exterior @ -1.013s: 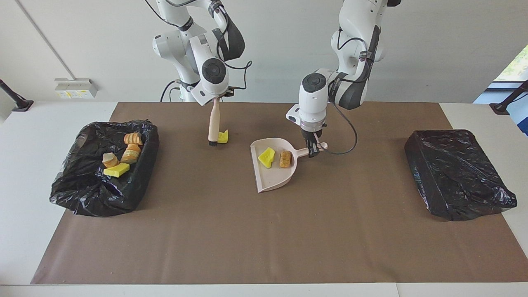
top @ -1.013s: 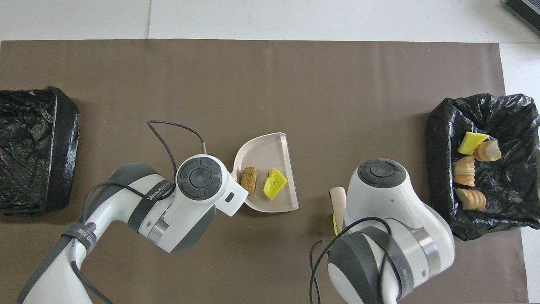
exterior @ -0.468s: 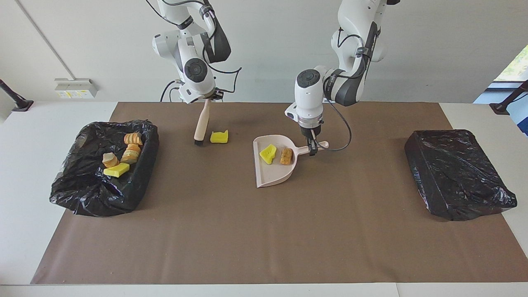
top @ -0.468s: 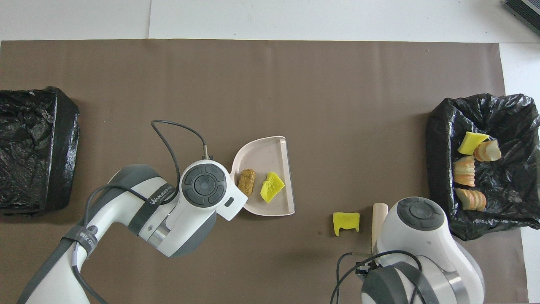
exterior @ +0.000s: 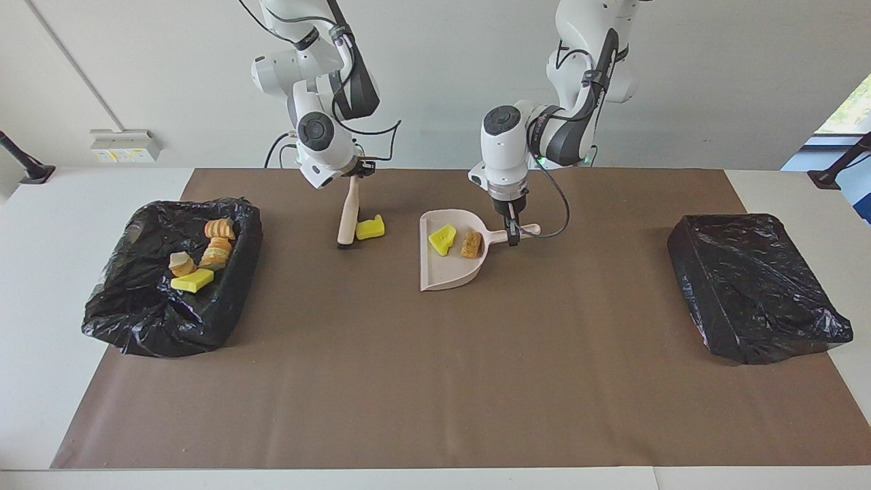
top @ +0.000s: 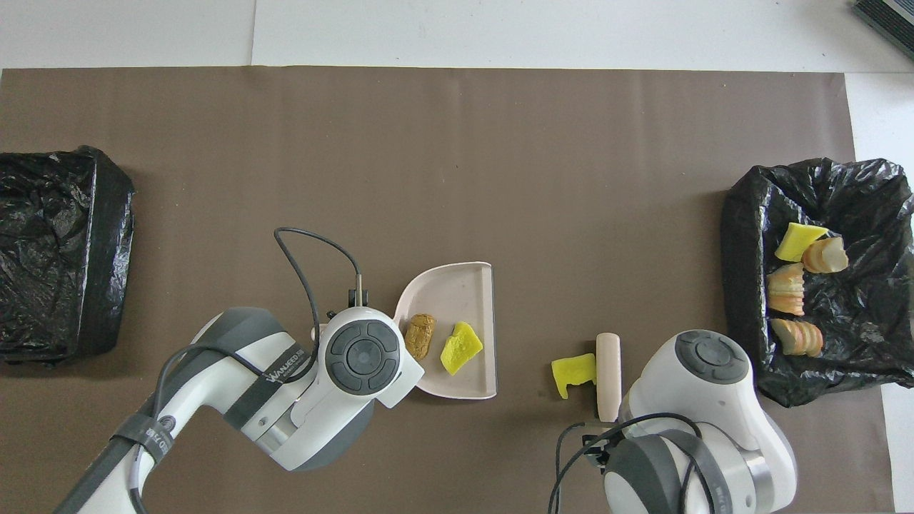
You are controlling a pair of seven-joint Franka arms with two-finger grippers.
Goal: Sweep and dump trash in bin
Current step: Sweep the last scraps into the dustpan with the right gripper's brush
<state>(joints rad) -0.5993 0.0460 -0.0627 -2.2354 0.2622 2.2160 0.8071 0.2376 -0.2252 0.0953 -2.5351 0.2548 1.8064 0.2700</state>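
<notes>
- Plain white wall (exterior: pixel 714 82).
- White surface (exterior: pixel 41 272) under a brown paper mat (exterior: pixel 435 381).
- Bright window (exterior: pixel 847 112) at one corner.
- Wall-mounted white socket box (exterior: pixel 124 145).

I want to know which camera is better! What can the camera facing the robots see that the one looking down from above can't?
Only the facing view shows the left gripper shut on the dustpan handle, the right gripper shut on the brush, and the brush's black bristles. Both views show the white table strip farthest from the robots. Both show the pink dustpan holding a yellow sponge bit and brown lump, another sponge bit beside the brush, and two black-bagged bins.
</notes>
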